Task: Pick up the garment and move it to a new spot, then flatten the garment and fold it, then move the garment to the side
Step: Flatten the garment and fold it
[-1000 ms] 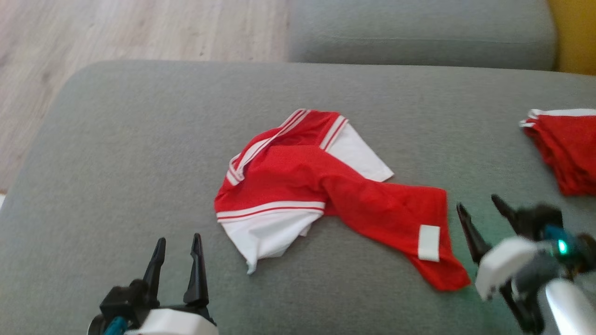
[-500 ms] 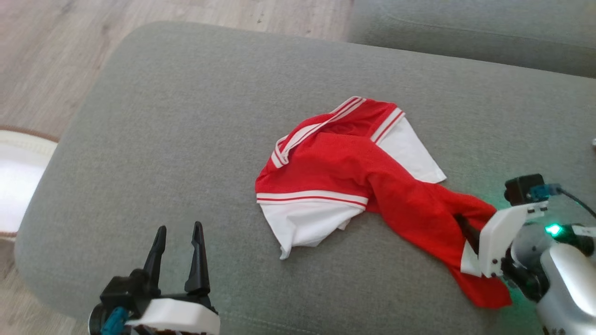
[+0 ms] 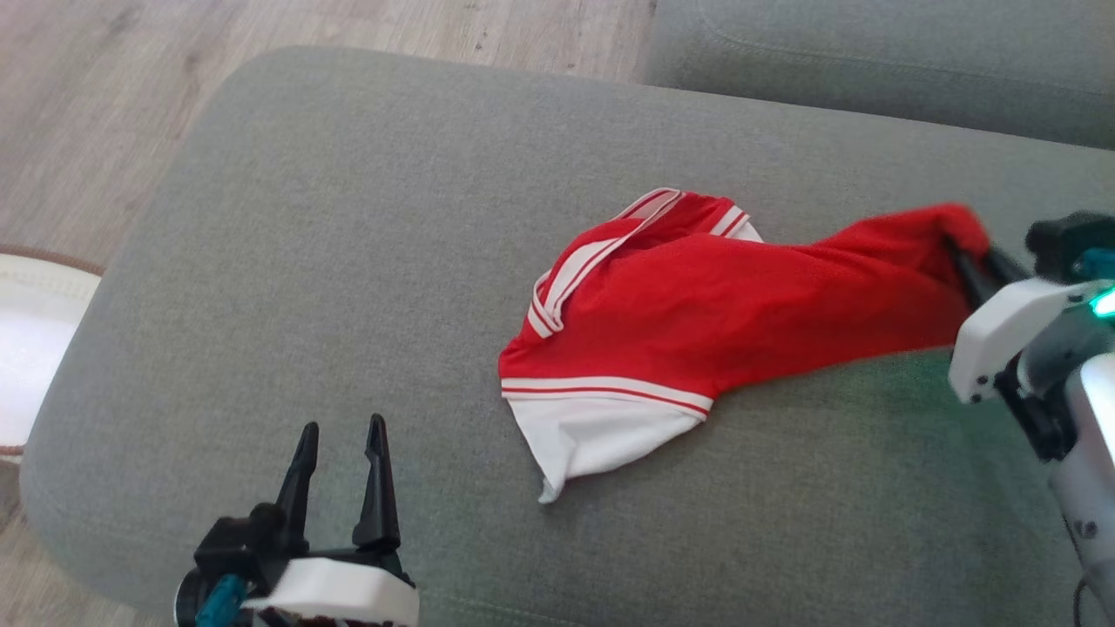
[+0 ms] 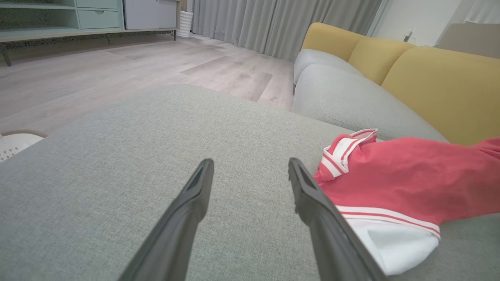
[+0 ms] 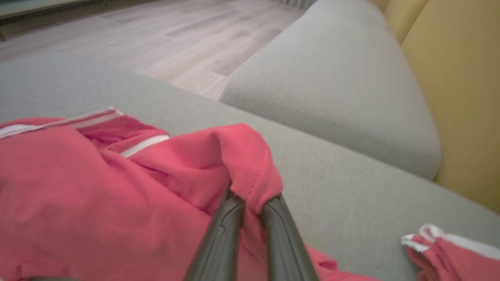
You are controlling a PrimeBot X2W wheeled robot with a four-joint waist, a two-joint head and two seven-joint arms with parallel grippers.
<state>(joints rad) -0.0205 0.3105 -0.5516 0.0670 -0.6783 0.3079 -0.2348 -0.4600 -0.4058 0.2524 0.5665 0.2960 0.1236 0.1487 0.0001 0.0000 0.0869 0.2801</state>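
Note:
The garment [image 3: 697, 313] is a red top with white sleeves and striped trim, lying crumpled on the grey cushion [image 3: 348, 261]. Its right end is stretched toward my right gripper [image 3: 962, 252], which is shut on the red fabric. In the right wrist view the two fingers [image 5: 230, 222] pinch a fold of the garment [image 5: 117, 187]. My left gripper [image 3: 341, 440] stands open near the cushion's front edge, left of the garment and apart from it. In the left wrist view its fingers [image 4: 195, 195] spread wide, the garment [image 4: 390, 183] to their right.
A second grey seat cushion [image 3: 871, 61] lies beyond, with yellow backrests [image 4: 429, 86] behind. Another red and white garment [image 5: 453, 249] lies to the right. Wooden floor [image 3: 87, 104] runs left of the cushion, with a white basket [image 3: 26, 331] at the edge.
My right gripper has shut on the garment's right end and drawn it back, stretching the red cloth. The left arm stays put. The head camera shifted.

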